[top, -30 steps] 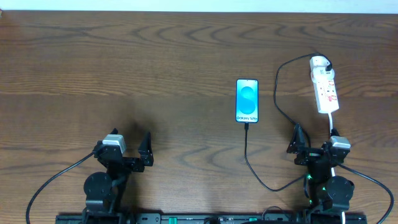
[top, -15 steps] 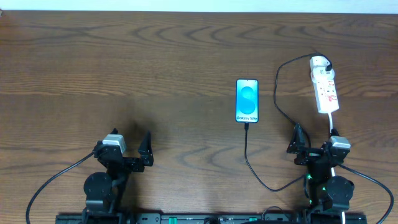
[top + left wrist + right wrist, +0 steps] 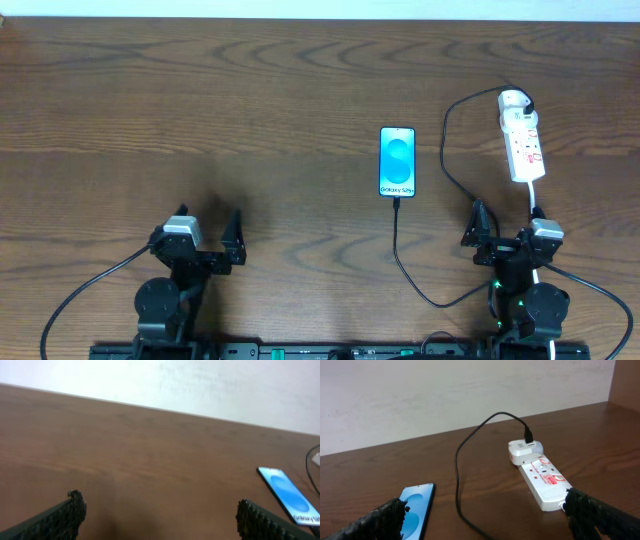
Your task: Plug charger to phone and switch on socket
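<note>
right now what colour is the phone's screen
The phone has a bright cyan-blue screen with dark text; the overhead view shows it best.

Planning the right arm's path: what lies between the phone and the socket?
Only the charger cable passes through the gap between the phone and the socket; the overhead view shows it best.

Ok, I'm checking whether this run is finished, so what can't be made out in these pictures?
Socket switch, on or off: too small overhead and in the right wrist view.
Charger tip at the phone: too small overhead to judge seating; both wrist views cut off that end of the phone at the frame edge.
Charger's middle stretch: overhead, hidden under the right arm.
</note>
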Tool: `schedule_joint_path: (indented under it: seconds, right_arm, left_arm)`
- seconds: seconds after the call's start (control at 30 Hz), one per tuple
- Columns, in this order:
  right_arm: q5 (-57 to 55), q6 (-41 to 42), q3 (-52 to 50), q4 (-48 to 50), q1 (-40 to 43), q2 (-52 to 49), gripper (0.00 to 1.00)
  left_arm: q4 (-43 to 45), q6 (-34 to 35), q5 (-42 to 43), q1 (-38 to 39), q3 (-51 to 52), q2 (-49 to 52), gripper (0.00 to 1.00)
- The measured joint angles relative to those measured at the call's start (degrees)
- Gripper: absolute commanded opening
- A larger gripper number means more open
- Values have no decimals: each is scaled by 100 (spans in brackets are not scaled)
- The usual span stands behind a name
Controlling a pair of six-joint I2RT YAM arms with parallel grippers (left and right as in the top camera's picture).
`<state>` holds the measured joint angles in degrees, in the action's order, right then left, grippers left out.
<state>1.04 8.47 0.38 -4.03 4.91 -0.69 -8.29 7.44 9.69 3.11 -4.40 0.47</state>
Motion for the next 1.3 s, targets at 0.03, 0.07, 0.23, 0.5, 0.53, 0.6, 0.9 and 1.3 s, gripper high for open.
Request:
schedule_joint_path:
  seconds: [0.03,0.07,0.23,0.5,0.53,0.6,0.9,1.3]
  right_arm:
    - [-2,0,0,-2,0,0,99]
    - [-2,0,0,-2,0,0,99]
    - [-2,0,0,0,-2,0,99]
    - [-2,0,0,0,0,0,99]
    - [-4,0,0,0,0,0,99]
    - [-2,0,0,0,0,0,99]
    - [-4,0,0,0,0,0,99]
    - [-2,0,0,0,-2,0,99]
  left_arm:
    - [166,-35,-35,0,55,2,98]
    - [310,-76,-61,0,107,2,98]
    - [592,-369,-162,-2,262,2,98]
    - [557,-564,-522,-236,262,2,98]
    - [553,-605,-549,-254,262,2,98]
    - [553,-645,-581,-264,262,2,98]
    - [549,-774,-664,-264,262,2,98]
    - [551,-791,-664,-264,262,2,98]
